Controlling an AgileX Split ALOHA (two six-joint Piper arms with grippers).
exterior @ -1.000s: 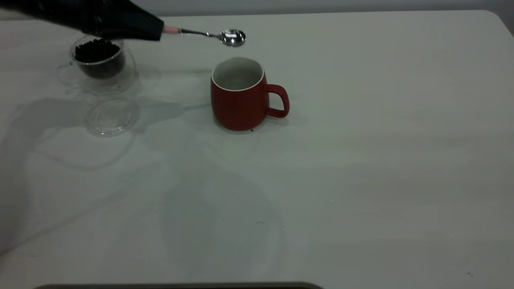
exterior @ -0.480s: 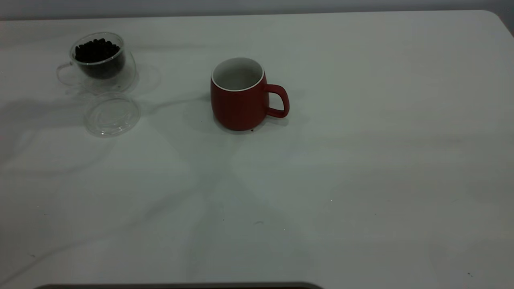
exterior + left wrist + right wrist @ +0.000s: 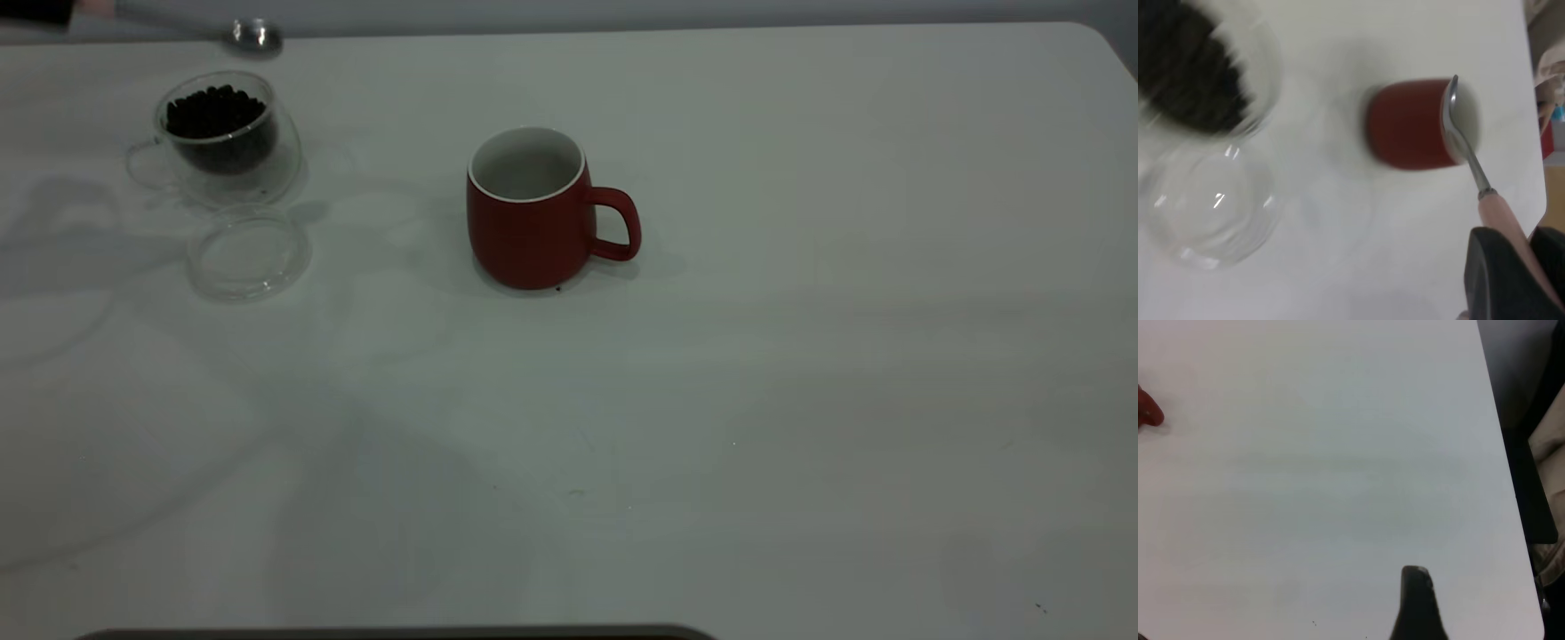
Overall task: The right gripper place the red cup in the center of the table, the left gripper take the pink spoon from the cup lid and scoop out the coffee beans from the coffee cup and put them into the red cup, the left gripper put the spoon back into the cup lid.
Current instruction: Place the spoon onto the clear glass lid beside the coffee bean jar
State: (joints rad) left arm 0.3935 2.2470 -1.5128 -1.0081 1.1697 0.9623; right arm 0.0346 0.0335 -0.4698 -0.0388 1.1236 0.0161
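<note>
The left tool pinches the pink spoon by its handle at the table's far left edge. The spoon's long axis runs out from the tool, bowl toward the red cup. Half a second ago neither showed in the exterior view. Coffee cup, coffee beans and cup lid are unmoved. The right tool is spread.

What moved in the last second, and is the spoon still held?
The left claw carried the pink spoon from above the red cup back toward the coffee cup, still gripping it. Red cup, coffee cup and cup lid stayed put.
</note>
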